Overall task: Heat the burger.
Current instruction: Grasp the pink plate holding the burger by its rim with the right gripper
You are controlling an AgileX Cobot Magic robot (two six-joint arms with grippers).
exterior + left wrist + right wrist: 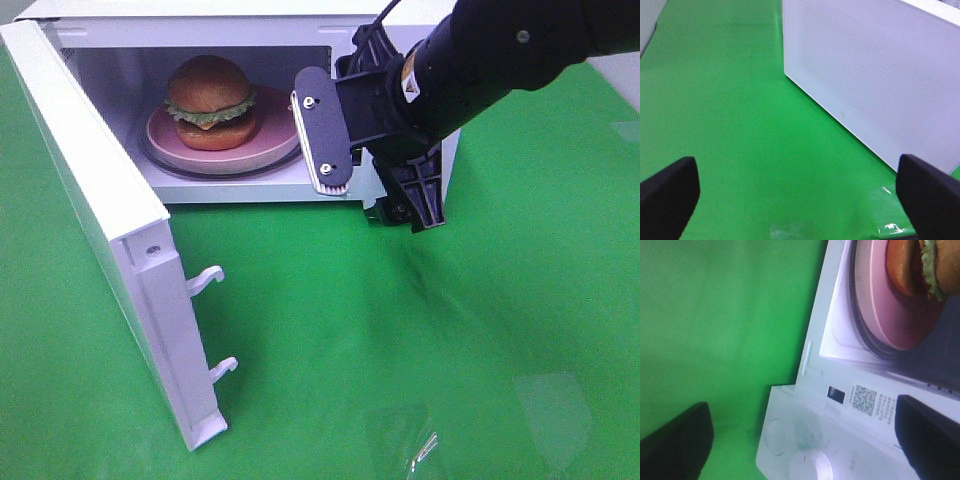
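Note:
The burger [210, 100] sits on a pink plate [268, 135] inside the white microwave [250, 185], whose door [100, 200] is swung wide to the left. My right gripper [368, 170] is open, empty, and just outside the right side of the oven's opening, apart from the plate. The right wrist view shows the burger [927, 265], the plate [890, 305] and the control knob [810, 465] beyond the open right gripper [802, 440]. My left gripper [800, 200] is open over green cloth near the door's outer face [870, 75]. It is out of the high view.
Two latch hooks [205, 280] stick out from the door's free edge. A small clear plastic scrap [425, 447] lies on the green cloth [400, 330] near the front. The door stands as a wall between the left arm and the oven cavity.

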